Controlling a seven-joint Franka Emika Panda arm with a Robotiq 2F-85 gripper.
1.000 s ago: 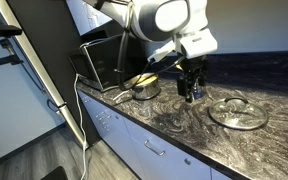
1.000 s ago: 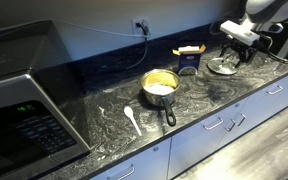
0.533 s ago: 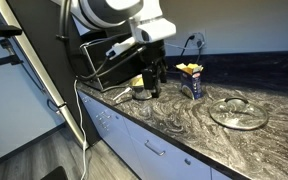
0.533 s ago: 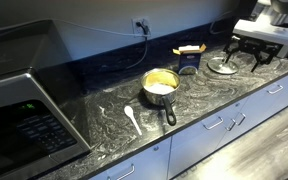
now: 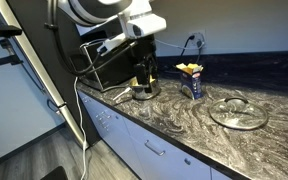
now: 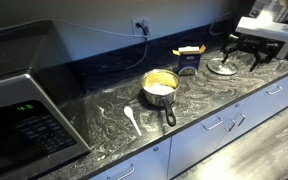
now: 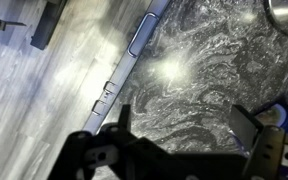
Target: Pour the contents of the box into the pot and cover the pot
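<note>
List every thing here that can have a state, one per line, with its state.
pot: uncovered, yellow contents inside
lid: flat on the counter, off the pot
box: upright, not held
gripper: open, empty
microwave: display lit
drawers: shut

We're in a kitchen. Dark marbled stone counter (image 6: 104,100) runs under the hand (image 7: 179,135), pale drawer fronts (image 6: 219,125) with bar pulls below it. Microwave (image 6: 24,110) sits at the far end of the counter from the hand, wall outlet (image 6: 141,24) with a cord plugged in between them. Cookware out on the counter: steel pot (image 6: 161,85), glass lid (image 5: 237,112), white spoon (image 6: 132,118).
</note>
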